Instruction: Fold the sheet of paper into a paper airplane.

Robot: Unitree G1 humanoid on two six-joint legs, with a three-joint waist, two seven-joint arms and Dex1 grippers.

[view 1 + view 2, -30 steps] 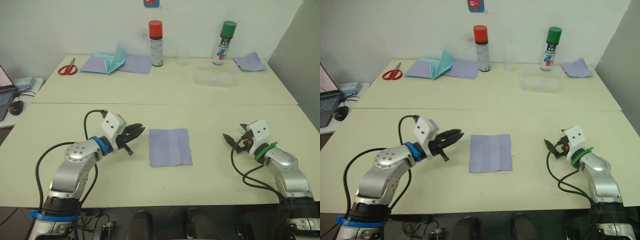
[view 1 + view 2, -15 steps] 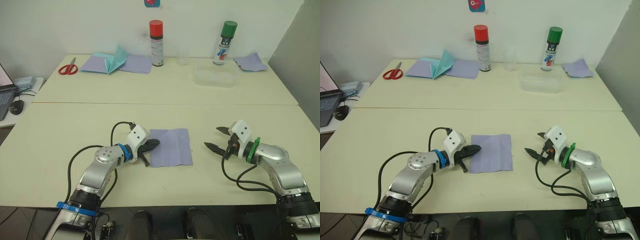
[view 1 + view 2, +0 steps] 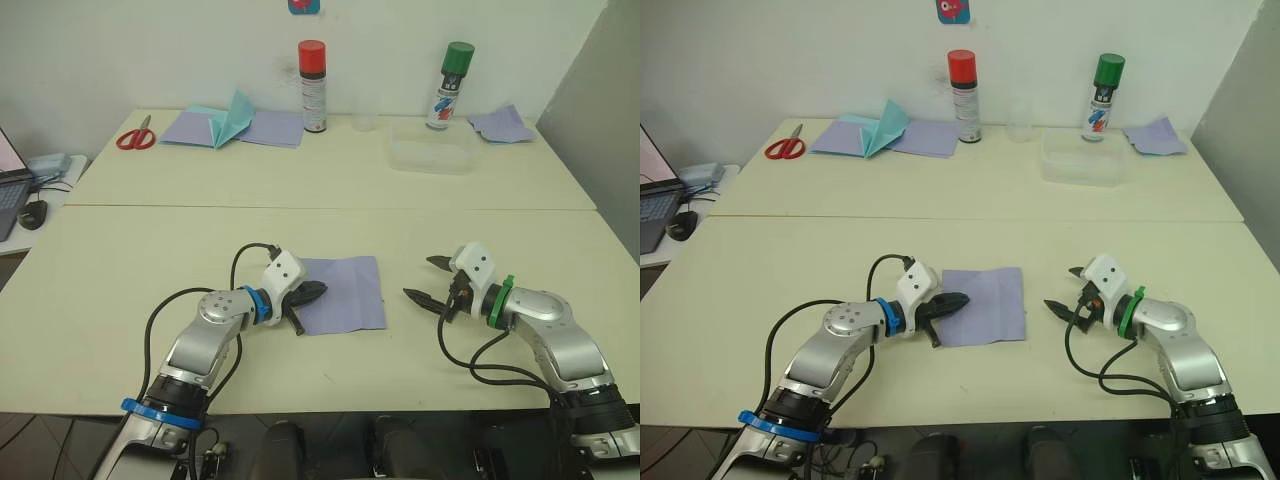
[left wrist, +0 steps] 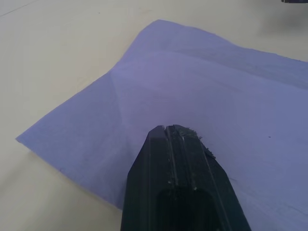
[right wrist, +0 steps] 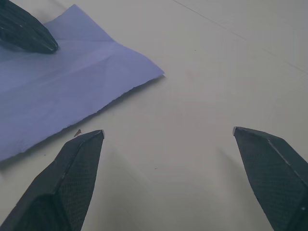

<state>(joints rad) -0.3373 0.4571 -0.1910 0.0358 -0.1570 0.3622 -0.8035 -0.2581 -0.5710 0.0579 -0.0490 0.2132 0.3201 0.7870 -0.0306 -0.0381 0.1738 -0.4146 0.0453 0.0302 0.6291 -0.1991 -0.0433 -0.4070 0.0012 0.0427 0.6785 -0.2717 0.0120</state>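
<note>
Both arms have moved inward since a second ago. The left gripper [image 3: 312,292], fingers pressed together, now sits over the left edge of the sheet [image 3: 345,293]; whether it pinches the paper or just rests on it cannot be told. The right gripper [image 3: 423,281], fingers spread wide and empty, now hovers just right of the sheet, not touching it. The sheet lies flat near the table's [image 3: 120,260] front edge, between the grippers, faint creases showing. Farther back stand two spray cans [image 3: 312,86] and scissors [image 3: 133,137].
</note>
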